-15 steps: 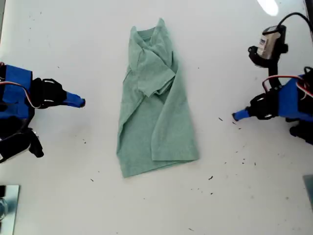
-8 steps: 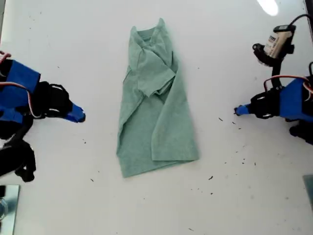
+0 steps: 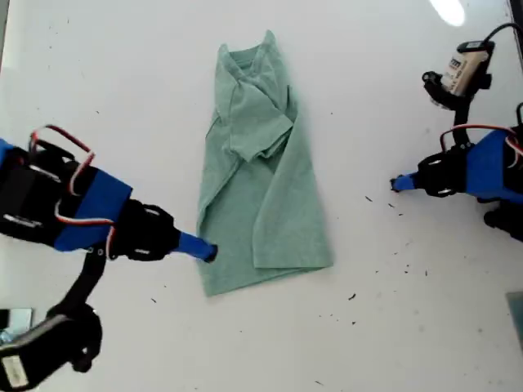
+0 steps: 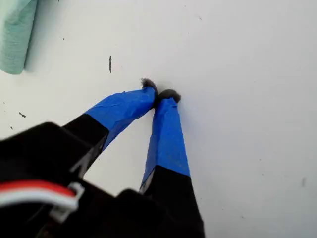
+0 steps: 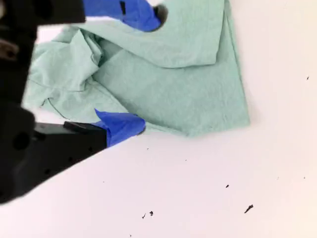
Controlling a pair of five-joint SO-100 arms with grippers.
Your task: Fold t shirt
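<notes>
The t shirt (image 3: 261,171) lies on the white table, folded lengthwise into a narrow strip with its collar at the far end. At its near hem corner on the exterior view's left sits my second gripper (image 3: 204,249). The second wrist view shows that gripper (image 5: 141,69) open, with blue fingertips (image 5: 124,126) either side of the shirt (image 5: 188,84) edge. My first gripper (image 3: 398,184) rests at the exterior view's right, well apart from the cloth. Its blue fingertips (image 4: 161,94) meet over bare table, holding nothing, and a shirt corner (image 4: 17,34) shows at the picture's edge.
Small dark specks (image 3: 353,296) dot the table near the shirt's hem and toward the exterior view's right. A wrist camera with its cable (image 3: 459,72) stands above the first arm. A metallic object (image 3: 12,331) sits at the exterior view's lower left corner.
My second arm swung from the exterior view's left edge toward the shirt and now reaches its near hem corner. The first arm shifted slightly at first, then held still. The shirt has not moved.
</notes>
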